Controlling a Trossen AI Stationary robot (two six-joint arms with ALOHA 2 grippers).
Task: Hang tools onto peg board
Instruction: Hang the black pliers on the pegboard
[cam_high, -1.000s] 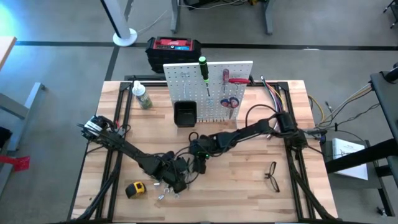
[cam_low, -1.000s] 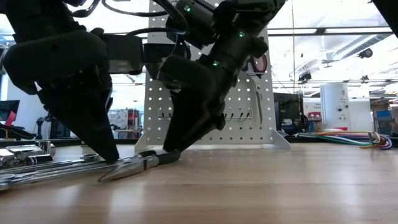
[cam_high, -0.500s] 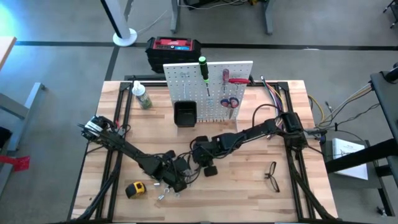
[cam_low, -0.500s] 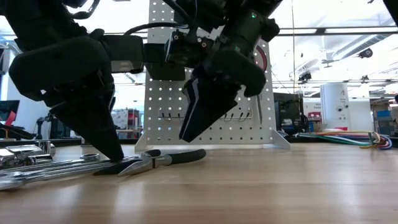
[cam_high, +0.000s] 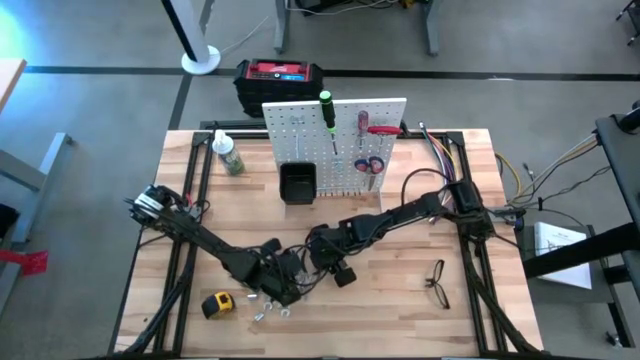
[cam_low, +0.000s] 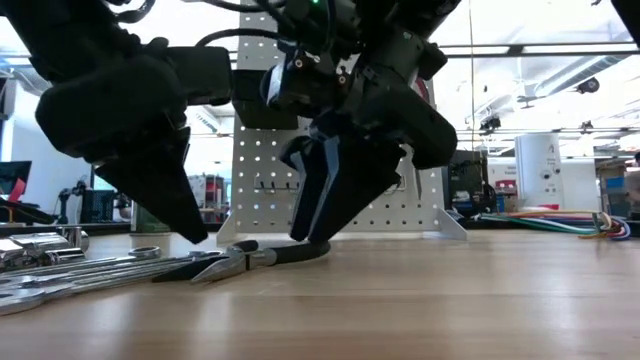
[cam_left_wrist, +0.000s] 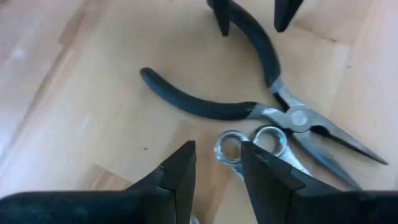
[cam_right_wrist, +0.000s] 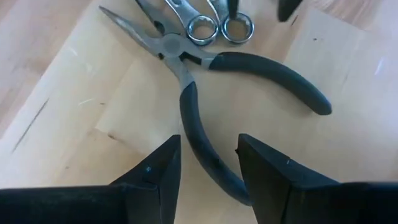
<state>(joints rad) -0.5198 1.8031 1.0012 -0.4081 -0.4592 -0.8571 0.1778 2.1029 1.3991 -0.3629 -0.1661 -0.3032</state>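
pliers (cam_right_wrist: 205, 99): black-handled needle-nose, flat on table (cam_high: 400, 310), front-centre, between both grippers. handles splayed, nose pointing toward left arm side. nose lies over/against ring ends of wrenches (cam_left_wrist: 252, 146).
r gripper (cam_right_wrist: 208, 165): fingers spread, straddling one handle, nothing pinched yet. low view: tips just above/at handle, contact unclear.
l gripper (cam_left_wrist: 217, 168): fingers part-spread, empty, hovering by wrench rings, just beside pliers pivot.
handling (judgement): steel, stiff, moderately heavy for size. rubbery sleeves = good friction; bare metal nose = slick. loose pivot, so free handle prob swings if lifted by one leg.
grip pt: one handle mid-sleeve ok for lift, nearer pivot better for balance + less swing. avoid nose.
hang: needs handles spread over a peg, or pivot gap on hook; orientation matters.
risk: nose touching wrenches, may drag them on lift.
tape (cam_high: 218, 304): yellow, front-left, near wrenches.
glasses (cam_high: 437, 282): front-right, well apart. fragile, light, thin frame.
peg board (cam_high: 300, 125): upright at rear-centre, black bin (cam_high: 297, 183) on front. green screwdriver (cam_high: 327, 108), red driver (cam_high: 380, 130), red scissors (cam_high: 368, 163) already hung.
bottle (cam_high: 228, 155): rear-left, beside board.
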